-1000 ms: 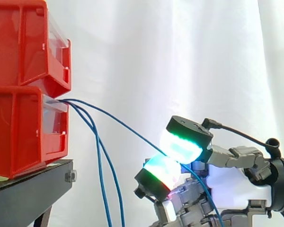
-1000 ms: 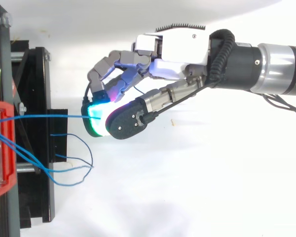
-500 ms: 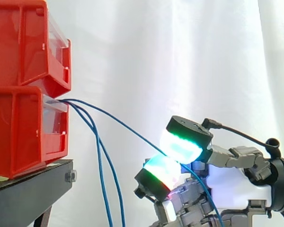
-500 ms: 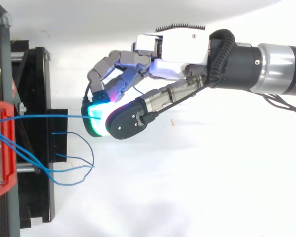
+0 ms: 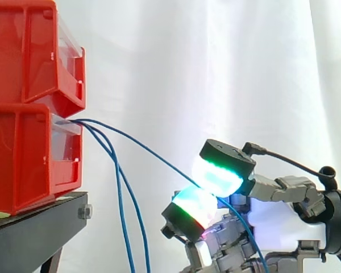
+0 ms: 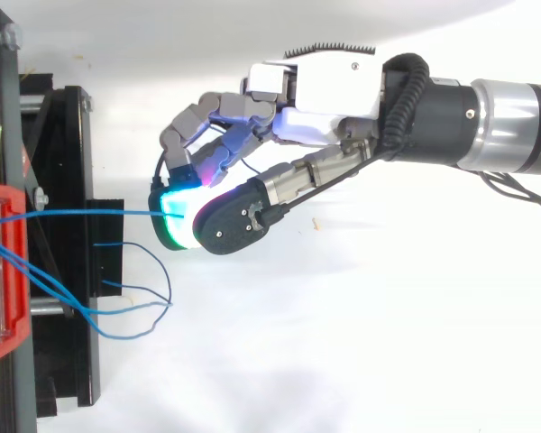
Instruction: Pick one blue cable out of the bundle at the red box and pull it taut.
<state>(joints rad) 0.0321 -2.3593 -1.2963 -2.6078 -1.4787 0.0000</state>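
Two red bins (image 5: 28,108) are stacked on a black stand (image 5: 40,227) at the left. Several blue cables leave the lower bin's front. One blue cable (image 5: 136,145) runs in a nearly straight line from the bin down to my hand (image 5: 273,219), where two green-glowing fingertips (image 5: 216,173) pinch it. From above, that same cable (image 6: 90,215) stretches straight from the red bin (image 6: 4,271) to the hand (image 6: 316,99). The other cables (image 5: 122,216) hang slack below the bin.
In the top view the loose cables (image 6: 135,302) loop over the black stand (image 6: 68,180) and the white floor. A white curtain hangs behind the work. Open room lies to the right of the stand under the arm.
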